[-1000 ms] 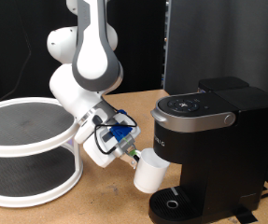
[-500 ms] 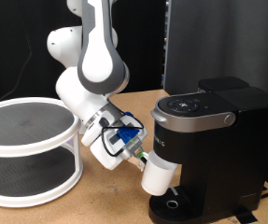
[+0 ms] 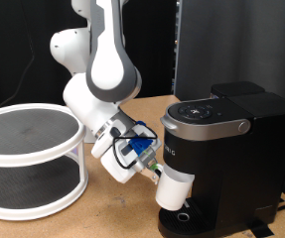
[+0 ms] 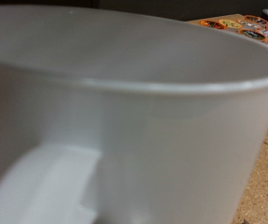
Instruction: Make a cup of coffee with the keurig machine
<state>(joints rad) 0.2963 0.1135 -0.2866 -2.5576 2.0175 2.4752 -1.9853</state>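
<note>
Gripper (image 3: 158, 172) clamps cup (image 3: 176, 189), tilted, at 9 o'clock of keurig (image 3: 226, 149), just above drip tray (image 3: 185, 216).

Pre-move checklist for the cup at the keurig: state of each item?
1. Cup held at the gripper: ok; the fingers themselves are visible at its edge.
2. Cup upright: not ok, looks tilted in the exterior view.
3. Cup under the keurig machine head: ok, it is inside the bay.
4. Cup seated on the drip tray: not ok, it hangs above the tray.
5. Cup clear of the machine walls: cannot tell from this angle.
6. Wrist view usable: not ok, the cup wall fills it.
</note>
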